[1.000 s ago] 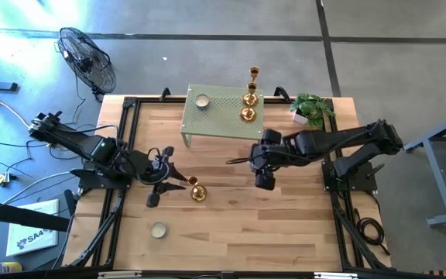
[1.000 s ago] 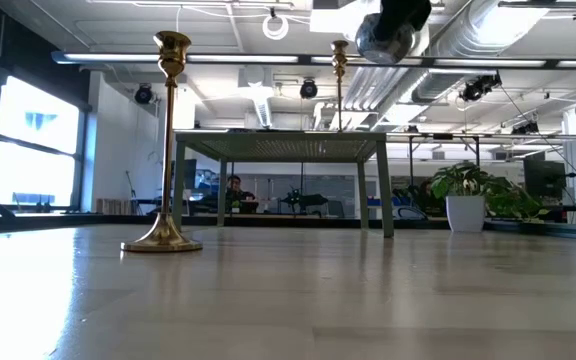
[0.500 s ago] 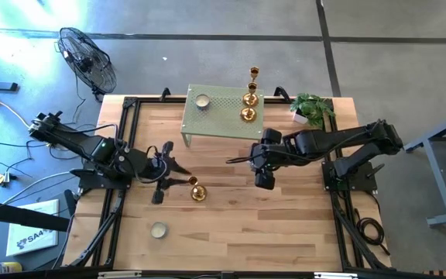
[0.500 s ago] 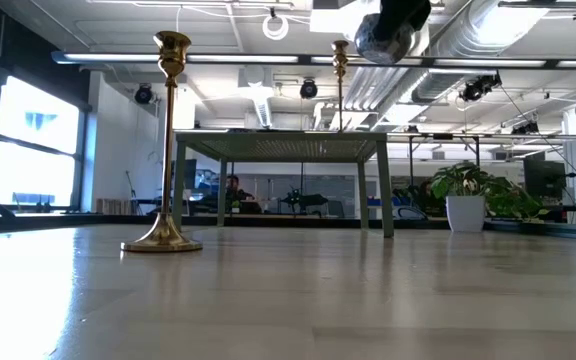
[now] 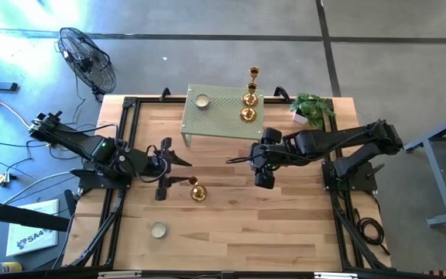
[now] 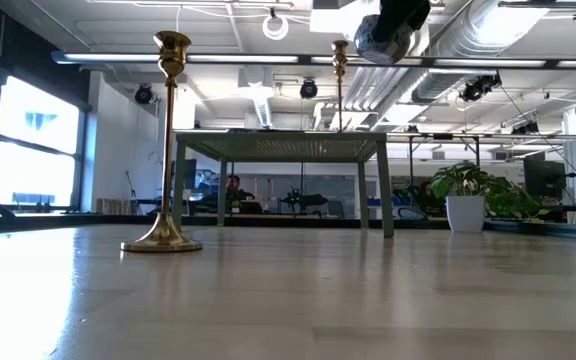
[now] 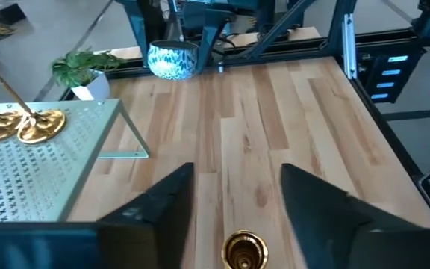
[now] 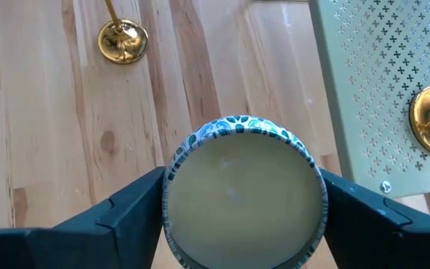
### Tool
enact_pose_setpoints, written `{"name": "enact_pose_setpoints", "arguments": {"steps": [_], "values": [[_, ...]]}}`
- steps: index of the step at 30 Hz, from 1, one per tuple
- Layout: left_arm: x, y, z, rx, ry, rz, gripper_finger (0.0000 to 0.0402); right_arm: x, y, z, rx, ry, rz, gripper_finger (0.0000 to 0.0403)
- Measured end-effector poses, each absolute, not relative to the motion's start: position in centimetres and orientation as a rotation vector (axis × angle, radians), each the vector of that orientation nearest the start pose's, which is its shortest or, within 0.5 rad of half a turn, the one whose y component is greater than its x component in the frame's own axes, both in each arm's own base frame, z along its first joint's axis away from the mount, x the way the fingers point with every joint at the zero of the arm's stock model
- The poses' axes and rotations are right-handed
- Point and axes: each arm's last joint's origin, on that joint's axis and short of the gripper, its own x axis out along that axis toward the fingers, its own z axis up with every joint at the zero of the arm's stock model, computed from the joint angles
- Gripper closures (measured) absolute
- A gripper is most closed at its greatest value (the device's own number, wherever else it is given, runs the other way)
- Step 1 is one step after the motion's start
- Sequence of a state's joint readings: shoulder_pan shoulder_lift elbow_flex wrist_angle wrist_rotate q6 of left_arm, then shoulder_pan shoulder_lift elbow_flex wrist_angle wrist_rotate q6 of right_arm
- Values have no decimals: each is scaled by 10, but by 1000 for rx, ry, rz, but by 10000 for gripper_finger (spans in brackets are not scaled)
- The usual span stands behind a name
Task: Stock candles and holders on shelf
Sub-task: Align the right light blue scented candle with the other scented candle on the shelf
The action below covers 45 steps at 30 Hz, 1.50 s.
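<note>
From above, the left tool is seen spread beside a brass holder standing mid-table. In the left wrist view, its slim, slippery stem is judged best gripped low. The right tool is pinching a candle.

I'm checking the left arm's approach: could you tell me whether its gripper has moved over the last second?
Yes. In the high view the left gripper has shifted toward the shelf, away from the table's near edge, its open fingers clear of the gold candle holder.
</note>
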<state>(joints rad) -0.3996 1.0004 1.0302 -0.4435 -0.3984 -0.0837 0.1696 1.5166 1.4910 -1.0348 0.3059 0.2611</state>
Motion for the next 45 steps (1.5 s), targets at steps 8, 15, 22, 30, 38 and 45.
{"name": "enact_pose_setpoints", "arguments": {"steps": [8,15,22,30,38,45], "values": [[195,-71,355,71,384,-7,82,296,42,337,-1,1009,-236,114],[198,-73,357,78,351,-30,47,300,47,339,73,993,-121,114],[213,-70,364,614,286,221,46,301,42,340,120,994,-68,114],[233,-75,364,1143,368,353,46,310,33,345,226,925,57,114],[264,-92,331,1255,372,94,46,314,30,348,266,883,126,114],[281,-98,308,1336,482,113,46,318,31,352,286,834,169,114]]}}
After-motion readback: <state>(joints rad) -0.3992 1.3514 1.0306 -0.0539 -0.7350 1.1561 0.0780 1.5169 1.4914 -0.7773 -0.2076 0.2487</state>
